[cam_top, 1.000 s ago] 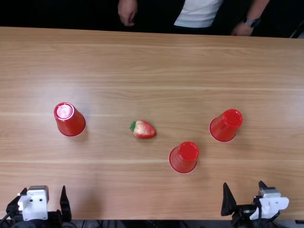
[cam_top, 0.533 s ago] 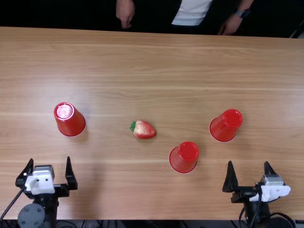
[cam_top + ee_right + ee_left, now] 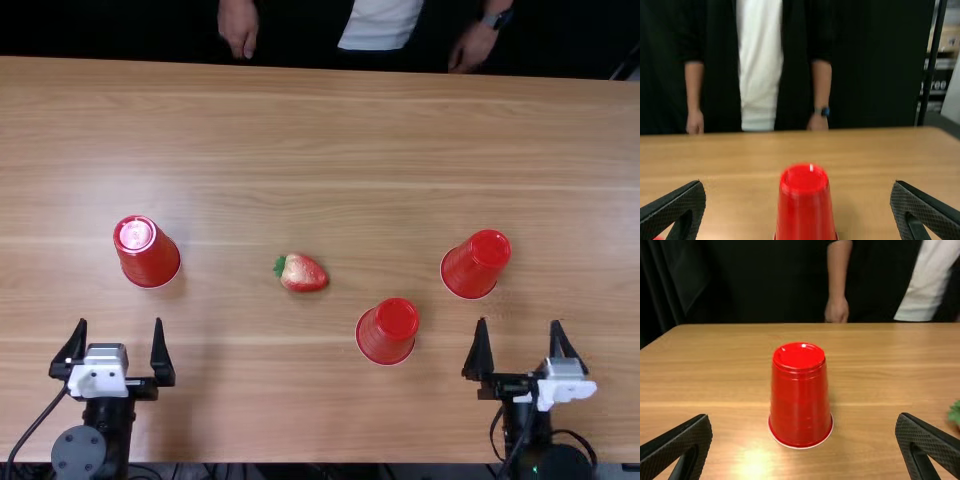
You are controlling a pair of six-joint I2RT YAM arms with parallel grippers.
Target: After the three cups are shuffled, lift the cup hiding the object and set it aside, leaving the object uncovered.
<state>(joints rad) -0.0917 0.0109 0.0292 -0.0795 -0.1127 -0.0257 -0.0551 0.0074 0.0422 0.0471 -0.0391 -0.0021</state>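
Three red cups stand upside down on the wooden table: a left cup, a middle cup set nearer the front, and a right cup. A strawberry lies uncovered between the left and middle cups. My left gripper is open near the front edge, just in front of the left cup. My right gripper is open at the front right, in line with the right cup. A green leaf tip of the strawberry shows in the left wrist view.
A person stands behind the table's far edge, one hand at the far middle left and a wrist with a watch further right, neither touching the cups. Bare tabletop spreads across the far half.
Both grippers have come forward from the table's near edge toward the cups. The person at the far edge shifted to the left. Cups and strawberry stayed put.
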